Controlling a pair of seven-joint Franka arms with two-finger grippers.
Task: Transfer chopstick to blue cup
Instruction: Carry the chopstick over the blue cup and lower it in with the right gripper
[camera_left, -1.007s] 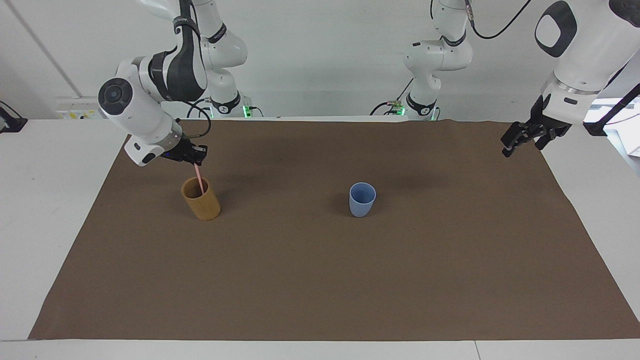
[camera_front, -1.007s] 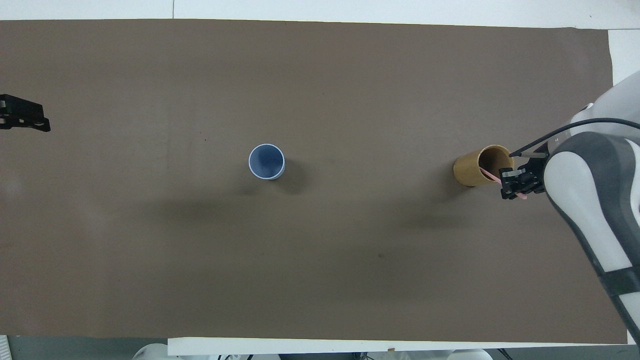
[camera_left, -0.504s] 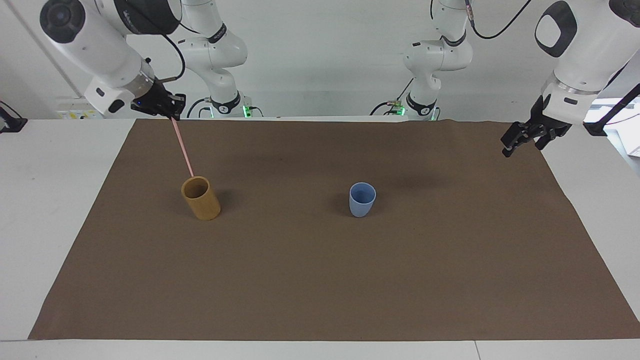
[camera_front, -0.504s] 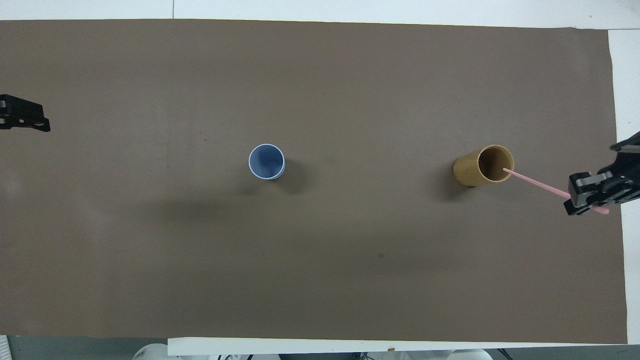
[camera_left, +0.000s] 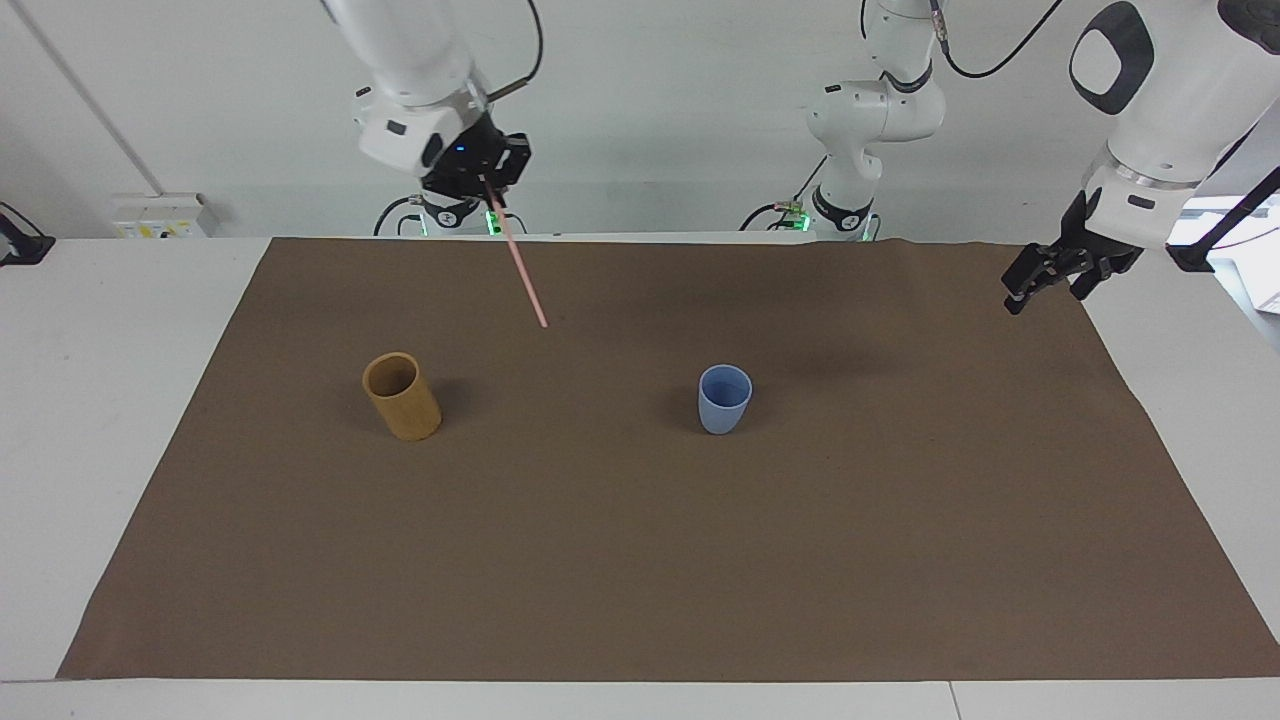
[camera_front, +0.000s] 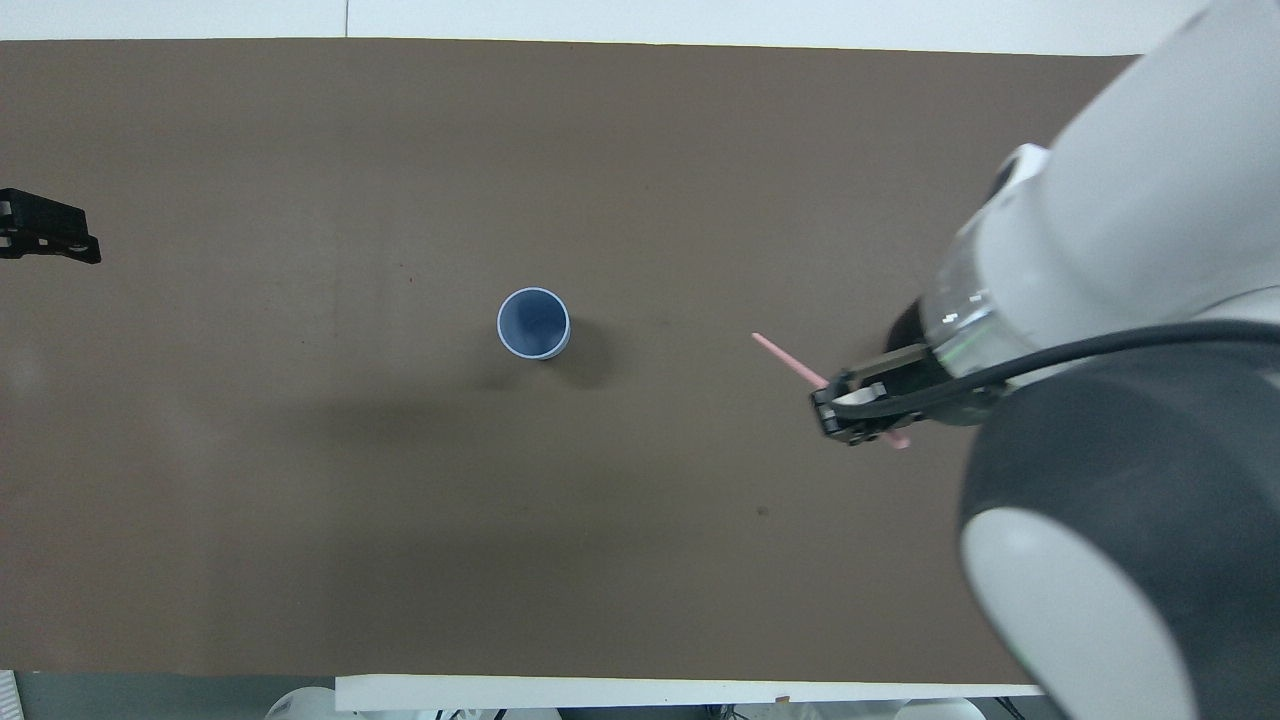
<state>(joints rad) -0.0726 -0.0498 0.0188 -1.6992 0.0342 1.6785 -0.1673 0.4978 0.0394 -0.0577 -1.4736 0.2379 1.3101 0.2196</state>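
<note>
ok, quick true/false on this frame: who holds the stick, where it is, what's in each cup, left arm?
1. The right gripper is shut on the chopstick. True.
2. The chopstick's tip is in the blue cup. False: it hangs in the air, between the two cups.
3. The wooden cup holds a stick. False: nothing shows in it.
4. The left gripper waits open over the mat's edge. True.

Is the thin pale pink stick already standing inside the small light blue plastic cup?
No, the thin pale pink stick hangs in the air from the right gripper, while the small light blue plastic cup stands empty.
</note>
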